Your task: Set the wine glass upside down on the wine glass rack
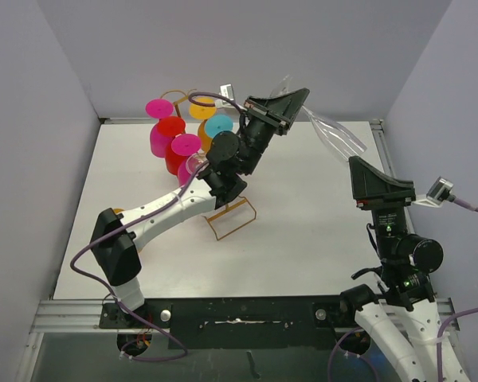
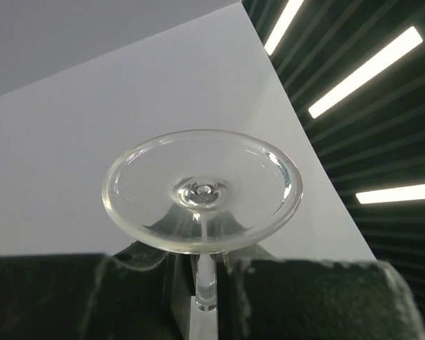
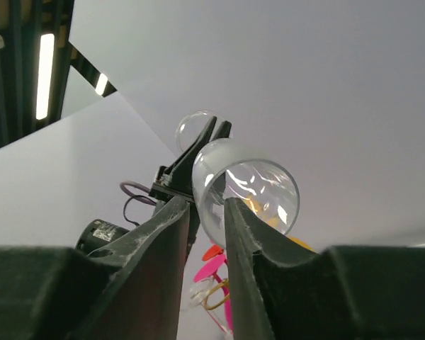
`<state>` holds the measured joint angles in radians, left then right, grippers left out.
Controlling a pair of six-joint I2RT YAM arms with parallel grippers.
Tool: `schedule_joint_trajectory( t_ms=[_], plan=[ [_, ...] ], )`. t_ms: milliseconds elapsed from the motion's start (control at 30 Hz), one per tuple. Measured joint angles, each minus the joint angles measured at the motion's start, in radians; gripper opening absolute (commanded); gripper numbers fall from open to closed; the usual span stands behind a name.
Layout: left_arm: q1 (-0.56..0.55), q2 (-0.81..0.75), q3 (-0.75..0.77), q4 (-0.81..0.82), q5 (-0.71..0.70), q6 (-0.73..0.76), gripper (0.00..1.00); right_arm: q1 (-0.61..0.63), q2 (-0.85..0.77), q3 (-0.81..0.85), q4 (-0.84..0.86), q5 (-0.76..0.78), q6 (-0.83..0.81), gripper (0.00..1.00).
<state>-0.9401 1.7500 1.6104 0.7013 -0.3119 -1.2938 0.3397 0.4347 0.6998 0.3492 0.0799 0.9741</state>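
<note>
Your left gripper [image 1: 301, 95] is pinched narrow on the stem of the clear wine glass [image 1: 334, 135], which lies sideways in the air above the table's [image 1: 303, 239] far right corner. Your right gripper [image 1: 355, 161] stands narrow at the bowl's rim; whether it grips, I cannot tell. The wine glass rack [image 1: 233, 216] stands toward the far left corner, carrying coloured glasses [image 1: 175, 143].

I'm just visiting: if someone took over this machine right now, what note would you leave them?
The left fingers are shut on the stem of the clear wine glass, held above the table.
The right fingers sit slightly apart at its bowl rim; grip unclear.
The gold wire rack stands on the table, carrying coloured glasses.
Done: glass lifted. Left: clear the right fingers, hang it upside down on the rack.
</note>
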Motion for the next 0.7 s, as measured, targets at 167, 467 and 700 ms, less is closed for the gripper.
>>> schedule_joint_trajectory(
  t_ms=[167,467,700],
  plan=[
    [0.019,-0.007,0.0,0.039,0.031,0.13,0.0,0.0,-0.003,0.087,-0.188,-0.013,-0.061,0.71],
    [0.06,-0.084,-0.018,0.002,0.21,0.461,0.0,0.0,-0.005,0.261,-0.562,-0.091,-0.303,0.77],
    [0.087,-0.154,-0.018,-0.112,0.464,0.691,0.0,0.0,0.103,0.423,-0.723,-0.192,-0.497,0.76]
  ],
)
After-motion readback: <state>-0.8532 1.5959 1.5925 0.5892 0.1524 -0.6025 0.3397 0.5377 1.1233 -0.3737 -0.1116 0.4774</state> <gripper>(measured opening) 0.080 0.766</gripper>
